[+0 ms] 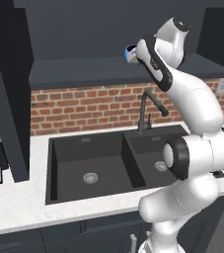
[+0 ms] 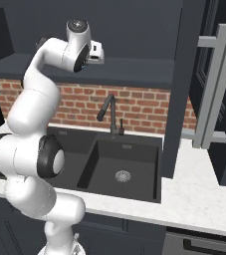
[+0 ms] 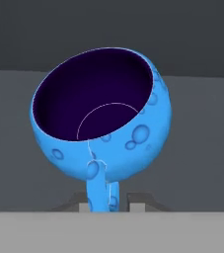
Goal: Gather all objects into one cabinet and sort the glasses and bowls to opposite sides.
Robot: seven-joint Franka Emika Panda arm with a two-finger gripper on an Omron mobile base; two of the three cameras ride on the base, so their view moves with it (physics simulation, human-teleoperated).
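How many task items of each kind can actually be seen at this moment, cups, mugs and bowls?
Blue cups: 1, the blue cup held by its handle in the gripper, seen also up at the cabinet shelf in the left base view.
Orange mugs: 0
Wooden bowls: 0
Total: 1

Our arm rises from the base, bends at the elbow and reaches high toward the open cabinet shelf. Our wrist turns forward, and our gripper (image 3: 108, 200) is closed on the handle of a blue cup (image 3: 103, 113), one of the fingers (image 3: 135, 200) pressing each side, the cup held tilted.
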